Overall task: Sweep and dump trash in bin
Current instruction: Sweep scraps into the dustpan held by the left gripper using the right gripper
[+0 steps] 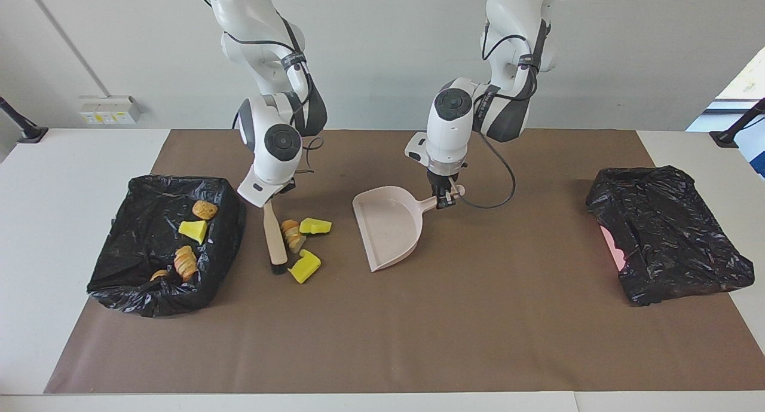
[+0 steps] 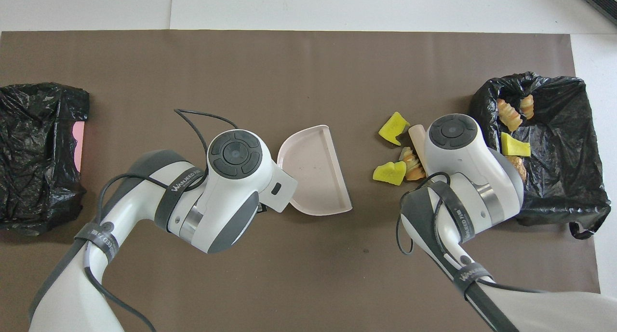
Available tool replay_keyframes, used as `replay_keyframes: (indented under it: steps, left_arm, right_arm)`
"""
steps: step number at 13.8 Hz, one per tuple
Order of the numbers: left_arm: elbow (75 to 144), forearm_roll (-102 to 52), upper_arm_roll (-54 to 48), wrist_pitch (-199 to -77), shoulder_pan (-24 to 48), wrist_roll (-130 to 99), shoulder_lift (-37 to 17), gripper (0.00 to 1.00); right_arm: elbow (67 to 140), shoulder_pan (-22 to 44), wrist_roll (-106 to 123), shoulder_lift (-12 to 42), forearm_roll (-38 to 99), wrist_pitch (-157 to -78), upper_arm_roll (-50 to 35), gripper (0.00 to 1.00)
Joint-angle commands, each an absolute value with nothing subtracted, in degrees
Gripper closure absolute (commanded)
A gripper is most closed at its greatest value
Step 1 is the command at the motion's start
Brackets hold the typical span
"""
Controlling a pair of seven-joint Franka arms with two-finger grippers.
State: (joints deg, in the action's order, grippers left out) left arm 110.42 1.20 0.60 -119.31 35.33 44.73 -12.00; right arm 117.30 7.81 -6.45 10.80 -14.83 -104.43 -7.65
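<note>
We see three pieces of trash loose on the brown mat (image 1: pixel 478 340): a bread slice (image 1: pixel 292 235), a yellow wedge (image 1: pixel 315 225) touching it on the side toward the dustpan (image 1: pixel 388 232), and a second yellow wedge (image 1: pixel 304 266) just farther from the robots. In the overhead view the same three show as the slice (image 2: pixel 409 164), the wedge against it (image 2: pixel 389 172) and the separate wedge (image 2: pixel 394 127).

The rest of the trash lies in the open bin (image 1: pixel 119 280), a black-bagged box at the right arm's end of the bench (image 1: pixel 60 220): a roll (image 1: pixel 204 209), a yellow wedge (image 1: pixel 193 230) and bread pieces (image 1: pixel 184 262) farther from the robots.

The brush (image 1: pixel 275 237) stands between the bin and the loose pieces, its handle tilted and its dark bristles on the mat, just beside the slice. The right claw (image 1: pixel 270 198) is clenched on the top of the handle.

The dustpan sits toward the left arm's end from the loose trash, apart from it, with its mouth facing the pieces. We cannot tell whether its lip rests on the mat. The left claw (image 1: pixel 443 198) is clenched on the dustpan's handle, which points toward the left arm's end.

A second black-bagged bin (image 1: pixel 663 232), with a patch of pink showing, sits at the left arm's end of the mat, well apart from everything else.
</note>
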Motion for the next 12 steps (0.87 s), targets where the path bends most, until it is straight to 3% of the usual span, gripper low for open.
replay_keyframes:
  steps: [1,12]
  left_arm:
    - [114.9,1.2,1.1,-120.8,35.9,46.0,-9.1,1.0]
    - [117.5,1.2,1.1,-121.4,35.2,46.1,-7.6,1.0]
  right_arm:
    - [117.3,10.3,-6.4,12.0,-7.1,-104.2,-7.9,1.0]
    - [115.1,19.2,-9.1,14.0,26.1,-109.2,-8.1,1.0]
